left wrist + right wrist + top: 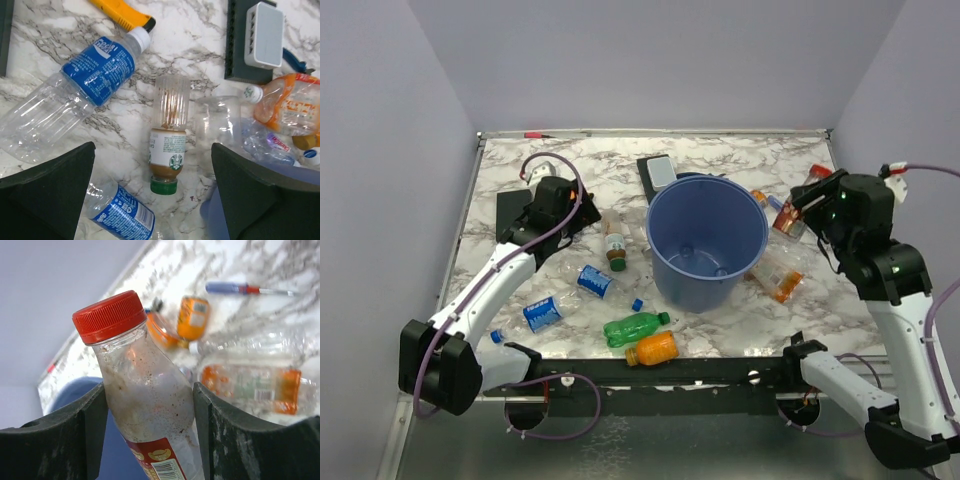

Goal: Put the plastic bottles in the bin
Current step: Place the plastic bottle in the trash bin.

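Where right gripper [149,395] clamps red-capped bottle [136,360], base cut off — bin [70,396] blurred.

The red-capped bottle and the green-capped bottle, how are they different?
The red-capped bottle has a clear, grimy body; the green-capped bottle shows brown near its cap. The red-capped bottle is gripped in the right hand; the green-capped bottle lies loose on the table under the open left hand. Both are small plastic bottles, neither in the bin yet.
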